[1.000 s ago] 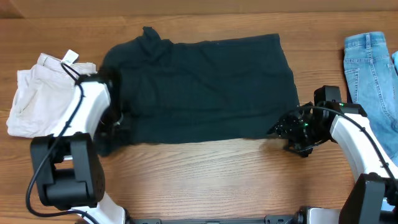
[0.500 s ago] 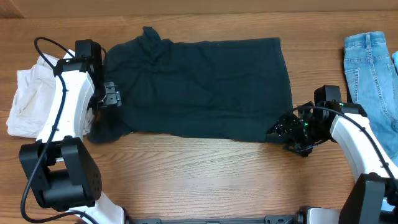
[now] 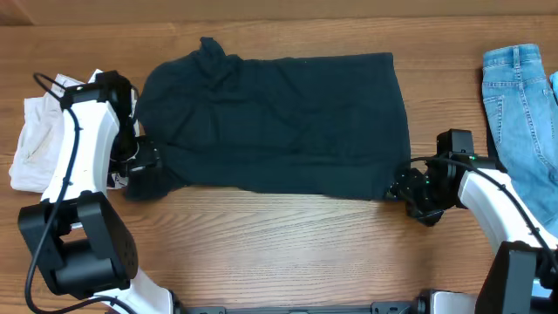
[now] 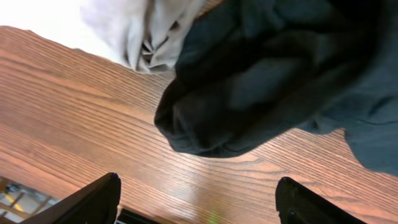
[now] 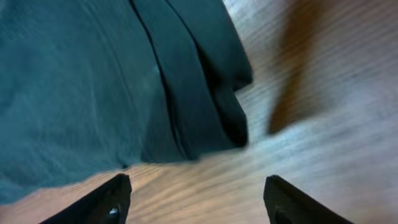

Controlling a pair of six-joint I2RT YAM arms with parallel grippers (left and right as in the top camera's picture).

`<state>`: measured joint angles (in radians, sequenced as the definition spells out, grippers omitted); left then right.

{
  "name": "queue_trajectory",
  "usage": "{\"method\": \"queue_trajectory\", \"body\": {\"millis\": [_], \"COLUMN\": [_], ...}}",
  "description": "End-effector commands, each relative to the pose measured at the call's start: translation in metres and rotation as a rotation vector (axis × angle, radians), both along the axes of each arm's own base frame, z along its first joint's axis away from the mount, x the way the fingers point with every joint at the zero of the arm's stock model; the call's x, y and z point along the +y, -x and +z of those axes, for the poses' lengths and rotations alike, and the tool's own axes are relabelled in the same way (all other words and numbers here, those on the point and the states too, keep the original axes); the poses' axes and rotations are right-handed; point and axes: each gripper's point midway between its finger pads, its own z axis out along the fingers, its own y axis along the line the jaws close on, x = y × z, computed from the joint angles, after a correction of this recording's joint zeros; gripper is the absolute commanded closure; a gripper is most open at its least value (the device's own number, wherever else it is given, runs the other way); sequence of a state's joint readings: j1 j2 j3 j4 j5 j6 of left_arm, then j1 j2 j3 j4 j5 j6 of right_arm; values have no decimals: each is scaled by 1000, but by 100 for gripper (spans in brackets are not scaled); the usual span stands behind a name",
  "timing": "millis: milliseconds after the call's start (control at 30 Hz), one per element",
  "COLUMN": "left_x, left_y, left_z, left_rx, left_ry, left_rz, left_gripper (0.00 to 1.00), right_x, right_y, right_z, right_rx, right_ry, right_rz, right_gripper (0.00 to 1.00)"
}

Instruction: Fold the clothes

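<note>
Right now your shirt (image 3: 279, 122) lies spread mid-way across the table (image 3: 288, 249). Your left gripper (image 3: 142, 166) hangs over its bunched 8 o'clock corner, your right gripper (image 3: 403, 187) at the 4 o'clock corner. Both have fingers wide and empty, likely placed to pinch the near edge for folding.

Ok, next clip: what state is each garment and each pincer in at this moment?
T-shirt: spread out flat, near-left corner bunched, not gripped.
Beige shorts: folded, lying at the far left, partly behind the left arm.
Jeans: lying flat at the far right, partly out of frame.
Left pincer: open, empty, by the bunched corner.
Right pincer: open, empty, at the near-right corner.
</note>
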<state>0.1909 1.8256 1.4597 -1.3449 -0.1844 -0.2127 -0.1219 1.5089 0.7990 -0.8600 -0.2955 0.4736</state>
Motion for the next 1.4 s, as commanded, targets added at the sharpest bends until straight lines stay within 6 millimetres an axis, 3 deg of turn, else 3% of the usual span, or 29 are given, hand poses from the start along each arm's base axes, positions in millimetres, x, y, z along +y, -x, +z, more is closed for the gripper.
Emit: {"method": "queue_trajectory", "body": {"millis": [0, 100, 133, 167, 200, 267, 300, 433, 767, 933, 1000, 1200, 1367], "left_x": [3, 8, 8, 8, 8, 8, 8, 7, -14, -33, -36, -40, -43], "left_y": [5, 6, 7, 8, 8, 8, 8, 8, 23, 53, 56, 65, 74], "left_z": [-1, -1, -1, -1, -1, -1, -1, -1, -10, -41, -47, -21, -59], "left_rx": [-5, -5, -1, 1, 4, 4, 3, 3, 58, 117, 61, -132, -111], "left_ry": [44, 43, 44, 43, 45, 45, 45, 49, 161, 239, 240, 209, 222], "left_rz": [79, 92, 91, 90, 86, 83, 84, 84, 73, 103, 106, 65, 56], "left_gripper": [18, 18, 18, 18, 18, 18, 18, 17, 18, 35, 34, 23, 22], "right_x": [2, 2, 2, 0, -11, -40, -61, -79, -73, -73, -73, -72, -71], "right_y": [-8, -13, -12, -9, -9, -6, -15, -41, -48, -45, -44, -42, -37], "right_z": [-9, -22, -26, -28, -30, -31, -24, -8, -5, -6, -6, -7, -8], "right_rx": [-31, -44, -39, -30, -28, -18, -59, -154, -181, -170, -166, -155, -136], "right_ry": [-18, -33, -39, -27, 29, 174, 255, 300, 260, 259, 259, 258, 255], "right_rz": [-103, -206, -228, -238, -248, -276, -240, -203, -198, -197, -196, -192, -190], "right_gripper": [40, 60, 76, 84, 96, 96, 96, 96, 96, 96, 96, 95, 95]}}
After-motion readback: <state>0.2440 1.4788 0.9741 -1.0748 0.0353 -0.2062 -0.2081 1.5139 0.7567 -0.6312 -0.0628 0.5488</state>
